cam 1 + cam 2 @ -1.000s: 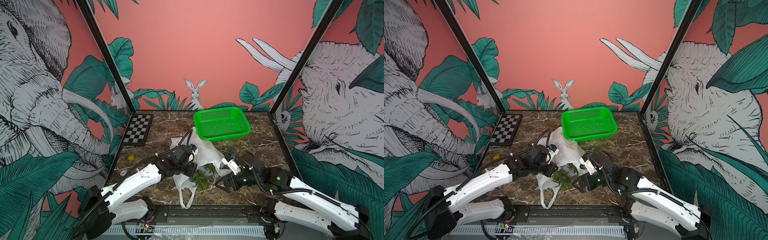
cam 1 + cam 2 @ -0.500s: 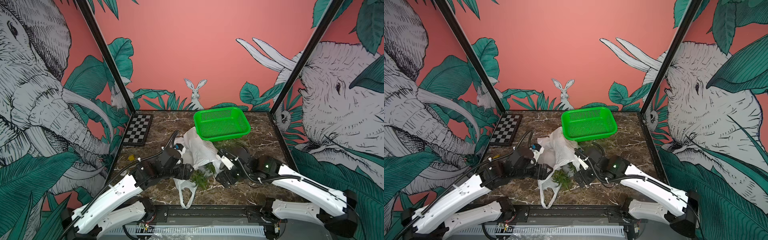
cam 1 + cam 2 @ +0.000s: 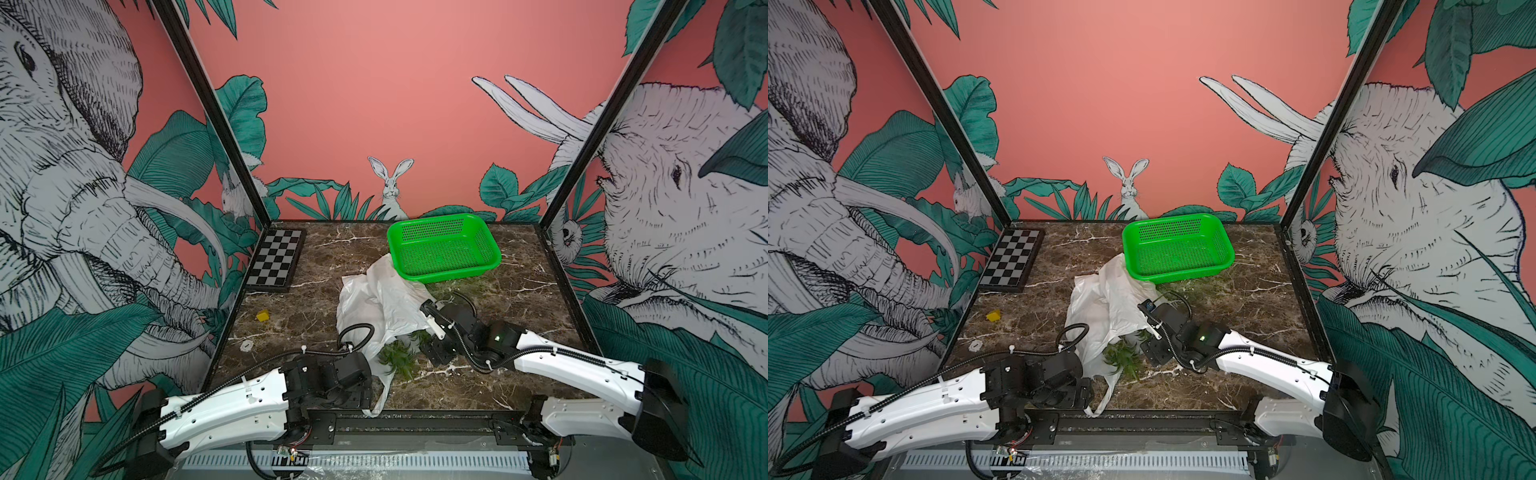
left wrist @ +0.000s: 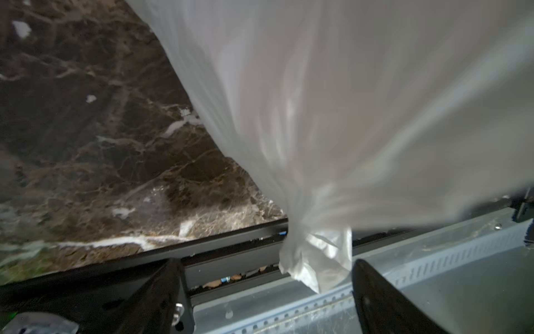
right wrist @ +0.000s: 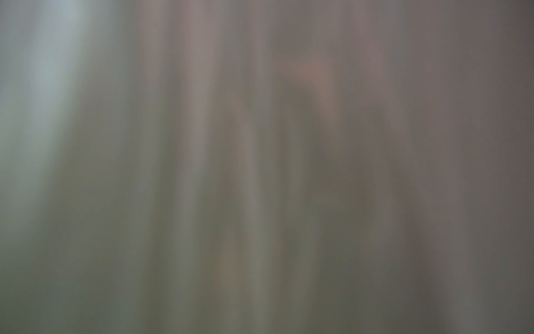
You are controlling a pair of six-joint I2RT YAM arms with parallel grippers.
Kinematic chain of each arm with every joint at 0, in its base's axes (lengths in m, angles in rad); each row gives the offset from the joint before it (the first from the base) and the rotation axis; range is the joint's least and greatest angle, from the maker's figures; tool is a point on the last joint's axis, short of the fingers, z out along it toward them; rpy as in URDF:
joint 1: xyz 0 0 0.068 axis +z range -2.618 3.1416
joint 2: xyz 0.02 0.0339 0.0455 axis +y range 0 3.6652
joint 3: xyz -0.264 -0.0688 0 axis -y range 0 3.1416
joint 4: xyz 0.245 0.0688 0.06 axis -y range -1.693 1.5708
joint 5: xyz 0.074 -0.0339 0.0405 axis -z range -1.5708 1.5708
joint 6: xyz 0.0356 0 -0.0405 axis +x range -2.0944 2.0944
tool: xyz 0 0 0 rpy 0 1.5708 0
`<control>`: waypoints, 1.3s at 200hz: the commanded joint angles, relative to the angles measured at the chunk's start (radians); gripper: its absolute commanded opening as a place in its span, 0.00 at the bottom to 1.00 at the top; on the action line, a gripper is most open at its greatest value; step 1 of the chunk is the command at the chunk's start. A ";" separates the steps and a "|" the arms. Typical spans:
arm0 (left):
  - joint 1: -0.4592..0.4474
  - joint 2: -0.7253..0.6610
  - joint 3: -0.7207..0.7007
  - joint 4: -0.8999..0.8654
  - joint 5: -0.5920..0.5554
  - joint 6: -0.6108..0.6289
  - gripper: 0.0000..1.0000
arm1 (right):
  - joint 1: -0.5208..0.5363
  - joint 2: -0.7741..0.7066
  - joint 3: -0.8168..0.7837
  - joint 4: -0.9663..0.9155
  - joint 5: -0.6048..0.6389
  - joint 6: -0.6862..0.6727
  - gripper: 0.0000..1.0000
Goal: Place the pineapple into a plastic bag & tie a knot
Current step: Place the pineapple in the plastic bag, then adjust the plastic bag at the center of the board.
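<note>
The left gripper point(image 4: 268, 300) has its fingers point(image 4: 161, 292) spread, and the twisted handle end point(image 4: 315, 260) of the plastic bag point(image 3: 382, 299) hangs loose between them (nothing is being tied, I judge). The bag lies against the near side of the green basket point(image 3: 444, 249), its mouth facing the arms. The leaves of the pineapple point(image 3: 397, 359) poke out. The right gripper point(image 3: 430, 351) hovers beside them; its wrist view is all blur, so I cannot tell how its jaws stand.

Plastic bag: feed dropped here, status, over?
Left claw open, bunched bag end between its fingers. Right claw at plastic bag, state unclear. Pineapple leaves showing at bag's near end. Green basket at its far end.
</note>
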 commanded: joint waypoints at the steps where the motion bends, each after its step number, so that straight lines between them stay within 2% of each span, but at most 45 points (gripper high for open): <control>1: -0.004 0.008 -0.075 0.186 0.014 -0.079 0.83 | 0.003 -0.025 -0.025 0.099 0.017 0.019 0.79; 23: -0.004 0.022 -0.152 0.335 0.037 -0.094 0.70 | 0.002 -0.038 -0.048 0.115 0.016 0.025 0.74; 44: -0.004 0.033 -0.181 0.355 0.036 -0.091 0.57 | 0.002 -0.032 -0.058 0.137 0.025 0.026 0.67; 69: -0.003 0.019 -0.187 0.371 0.029 -0.079 0.33 | 0.002 -0.033 -0.057 0.139 0.019 0.035 0.46; 94: -0.004 -0.008 -0.155 0.335 0.005 -0.039 0.00 | 0.002 -0.088 -0.050 0.091 -0.031 0.041 0.24; 114: -0.003 -0.056 -0.093 0.259 -0.025 -0.017 0.00 | -0.006 -0.145 -0.012 0.001 -0.068 0.046 0.00; 137: -0.004 -0.114 0.067 0.139 -0.067 0.005 0.00 | -0.027 -0.197 0.098 -0.147 -0.151 0.041 0.00; 163: -0.004 -0.120 0.326 -0.051 -0.123 0.036 0.00 | -0.079 -0.225 0.293 -0.321 -0.239 0.042 0.00; 187: 0.006 -0.080 0.604 -0.198 -0.214 0.069 0.00 | -0.174 -0.176 0.550 -0.438 -0.325 0.049 0.00; 203: 0.057 -0.024 0.777 -0.230 -0.242 0.130 0.00 | -0.246 -0.112 0.710 -0.473 -0.383 0.059 0.00; 216: 0.165 0.041 0.895 -0.228 -0.164 0.197 0.00 | -0.292 -0.051 0.830 -0.488 -0.422 0.073 0.00; 235: 0.355 0.163 1.038 -0.177 0.055 0.278 0.00 | -0.339 0.041 0.987 -0.515 -0.460 0.096 0.00; 260: 0.503 0.328 1.212 -0.197 0.214 0.395 0.00 | -0.374 0.122 1.158 -0.597 -0.473 0.090 0.00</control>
